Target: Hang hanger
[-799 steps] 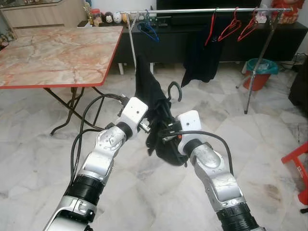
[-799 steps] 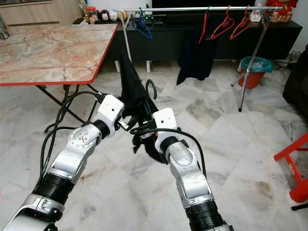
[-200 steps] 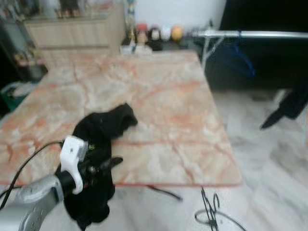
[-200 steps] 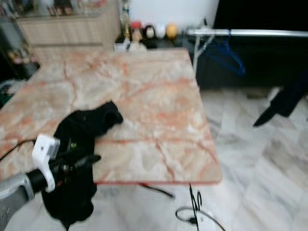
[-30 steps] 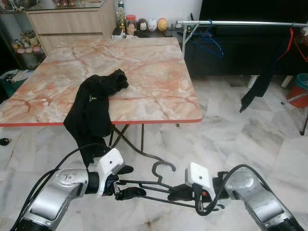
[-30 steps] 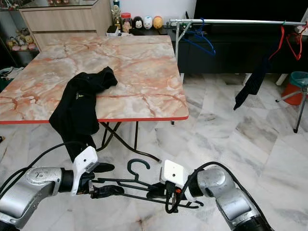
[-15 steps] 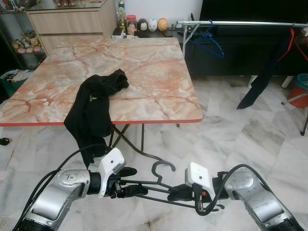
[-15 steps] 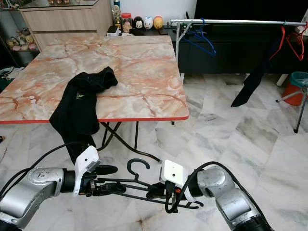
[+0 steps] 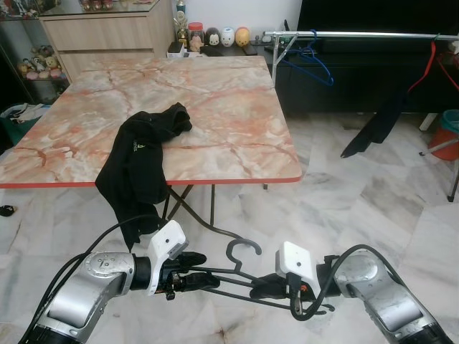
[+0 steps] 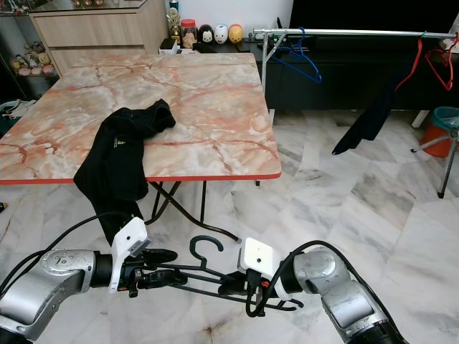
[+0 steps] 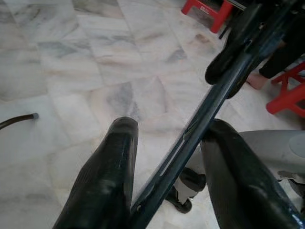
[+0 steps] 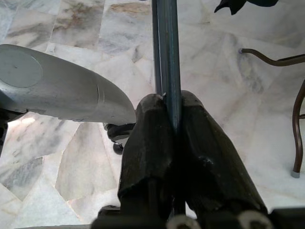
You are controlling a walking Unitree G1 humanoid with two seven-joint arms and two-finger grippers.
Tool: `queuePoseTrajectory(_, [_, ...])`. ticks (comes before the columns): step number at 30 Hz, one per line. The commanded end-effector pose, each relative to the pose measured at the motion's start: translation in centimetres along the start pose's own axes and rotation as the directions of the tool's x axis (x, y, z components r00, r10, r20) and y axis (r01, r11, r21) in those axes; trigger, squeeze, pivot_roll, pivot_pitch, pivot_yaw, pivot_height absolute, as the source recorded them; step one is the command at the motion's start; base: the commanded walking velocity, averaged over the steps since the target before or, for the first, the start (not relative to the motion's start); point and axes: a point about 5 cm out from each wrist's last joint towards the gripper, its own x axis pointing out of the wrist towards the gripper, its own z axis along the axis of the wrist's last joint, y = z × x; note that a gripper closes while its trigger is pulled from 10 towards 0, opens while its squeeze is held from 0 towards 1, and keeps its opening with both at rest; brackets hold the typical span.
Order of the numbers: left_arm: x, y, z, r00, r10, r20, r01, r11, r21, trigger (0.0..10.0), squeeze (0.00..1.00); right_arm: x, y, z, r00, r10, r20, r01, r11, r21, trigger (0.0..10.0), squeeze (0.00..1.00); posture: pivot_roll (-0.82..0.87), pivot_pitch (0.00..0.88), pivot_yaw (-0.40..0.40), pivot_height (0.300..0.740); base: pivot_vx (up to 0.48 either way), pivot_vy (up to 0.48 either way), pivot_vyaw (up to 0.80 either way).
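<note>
Hanger (image 9: 240, 276): dark, thin, rigid, probably light; held low above the floor, before the table (image 9: 237, 154). Right end effector (image 9: 267, 288) pinches its bar; left end effector (image 9: 197, 271) spread around it. Best grip: straight bar, hook free.

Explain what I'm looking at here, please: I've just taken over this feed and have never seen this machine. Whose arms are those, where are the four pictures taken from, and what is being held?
The silver arms belong to a walking humanoid robot. The two wide pictures come from its head cameras, looking forward and down; the two close-ups come from a camera on each wrist.

Low in front, the right gripper is shut on a dark hanger. The left gripper has its fingers apart around the hanger's bar.

Ahead stands a marble-patterned table with a black garment draped over its front edge. Behind it runs a clothes rail carrying a blue hanger, a red one and a hanging dark garment.
</note>
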Motion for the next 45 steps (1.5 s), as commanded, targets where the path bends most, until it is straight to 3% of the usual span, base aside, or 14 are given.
queuePoseTrajectory(1, [-0.1, 0.1, 0.5, 1.0, 0.001, 0.003, -0.001, 1.0, 0.012, 0.0, 0.0, -0.1, -0.1, 0.5, 1.0, 0.004, 0.011, -0.003, 1.0, -0.022, 10.0, 0.0, 0.05, 0.0, -0.001, 0.74, 0.0, 0.0, 0.0])
queuePoseTrajectory(18, [-0.2, -0.2, 0.5, 1.0, -0.025, 0.002, 0.025, 1.0, 0.01, 0.0, 0.0, -0.1, 0.0, 0.5, 1.0, -0.003, 0.02, 0.004, 1.0, -0.025, 10.0, 0.0, 0.05, 0.0, 0.003, 0.74, 0.0, 0.0, 0.0])
queuePoseTrajectory(19, [-0.2, -0.2, 0.5, 1.0, -0.028, 0.001, 0.028, 1.0, 0.011, 0.0, 0.0, -0.2, 0.0, 0.4, 1.0, -0.004, 0.022, 0.004, 1.0, -0.022, 10.0, 0.14, 0.05, 0.001, 0.003, 0.74, 0.0, 0.0, 0.0])
queuePoseTrajectory(20, [-0.1, -0.2, 0.5, 1.0, -0.029, 0.001, 0.029, 0.999, 0.012, 0.0, 0.0, -0.3, -0.1, 0.4, 1.0, -0.003, 0.024, 0.004, 1.0, -0.019, 10.0, 1.0, 0.05, 0.001, 0.003, 0.74, 0.0, 0.0, 0.0])
queuePoseTrajectory(34, [0.0, -0.2, 0.4, 0.999, -0.044, -0.01, 0.044, 0.999, 0.032, 0.0, 0.0, -0.5, 0.1, 0.1, 1.0, 0.014, 0.027, -0.014, 1.0, -0.004, 10.0, 1.0, 0.05, 0.0, 0.003, 0.74, 0.0, 0.0, 0.0])
queuePoseTrajectory(40, [-0.2, -0.4, 0.4, 0.998, -0.064, -0.009, 0.065, 0.997, 0.044, 0.0, 0.0, -0.5, -1.1, -0.5, 0.996, -0.093, 0.005, 0.093, 0.996, 0.0, 10.0, 1.0, 0.05, 0.0, 0.0, 0.74, 0.0, 0.0, 0.0])
queuePoseTrajectory(42, [-0.2, -0.6, 0.5, 0.996, -0.085, -0.01, 0.085, 0.995, 0.055, 0.0, 0.0, -0.6, -2.3, -0.8, 0.982, -0.186, -0.005, 0.186, 0.982, 0.009, 10.0, 1.0, 0.04, 0.0, -0.001, 0.74, 0.0, 0.0, 0.0])
queuePoseTrajectory(45, [-0.3, -0.7, 0.5, 0.995, -0.1, -0.009, 0.101, 0.993, 0.068, 0.0, 0.0, -0.8, -3.0, -1.2, 0.97, -0.241, -0.009, 0.241, 0.97, 0.024, 10.0, 1.0, 0.04, 0.0, -0.002, 0.74, 0.0, 0.0, 0.0])
